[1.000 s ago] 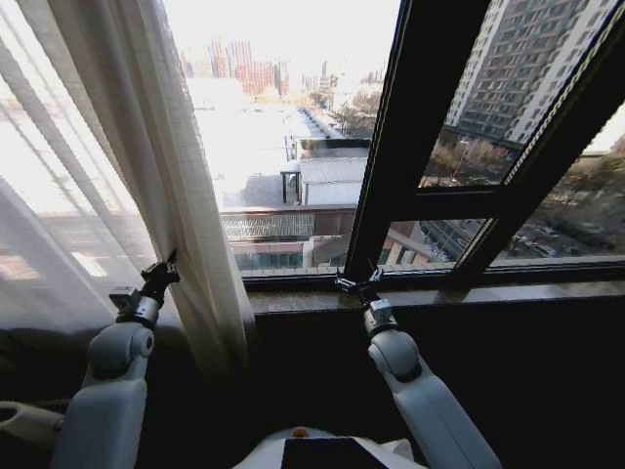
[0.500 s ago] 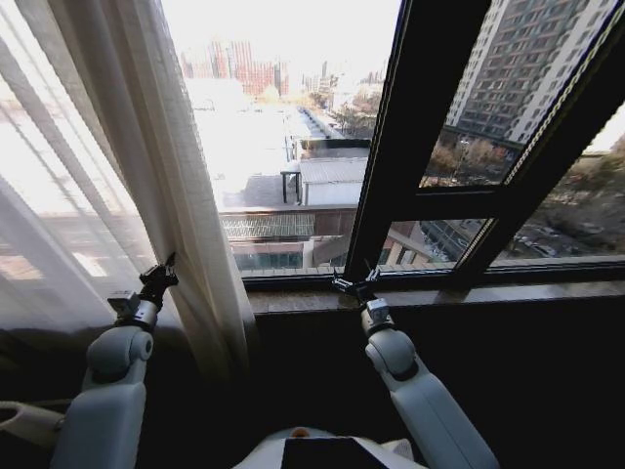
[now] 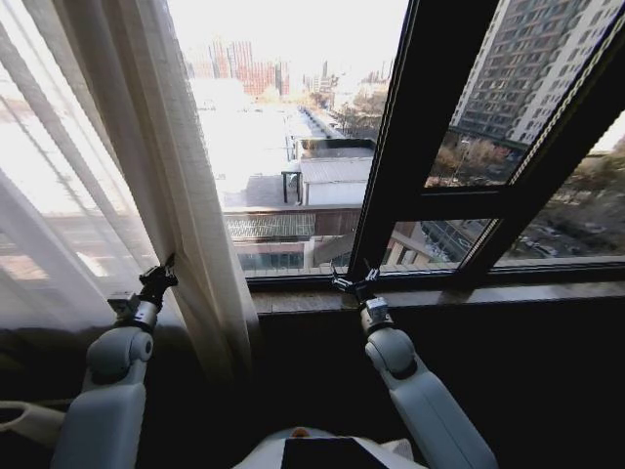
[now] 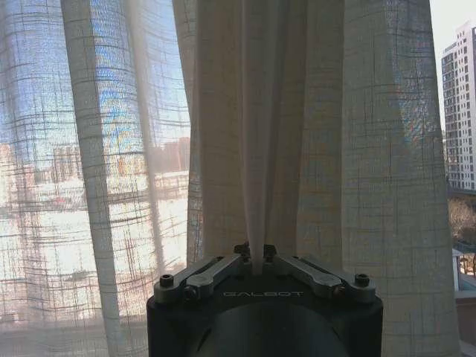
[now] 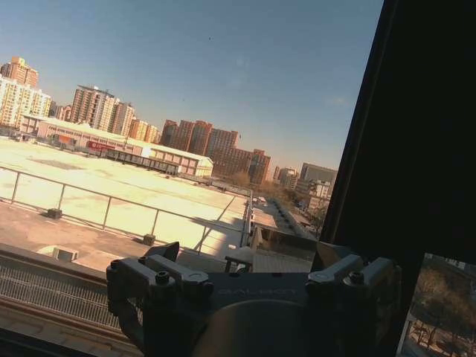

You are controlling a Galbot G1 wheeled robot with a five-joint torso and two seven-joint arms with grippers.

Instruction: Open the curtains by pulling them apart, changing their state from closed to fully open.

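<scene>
- Curtains (image 3: 146, 166) are hanging bunched at the left of the window, sheer cream fabric in long pleats, with the glass to their right already bare.
- We are holding the left hand (image 3: 159, 278) against the cloth, well left of the panel's inner edge; in the left wrist view its fingers are pinched together on one narrow fold (image 4: 255, 186).
- We are keeping the right hand (image 3: 354, 283) low by the window sill (image 3: 508, 291), fingers spread apart and gripping nothing.
- We are judging the cloth as light, limp and slippery: it should drag easily, but a thin pinch may slip.
- We would rather be gathering several pleats near the edge.
</scene>
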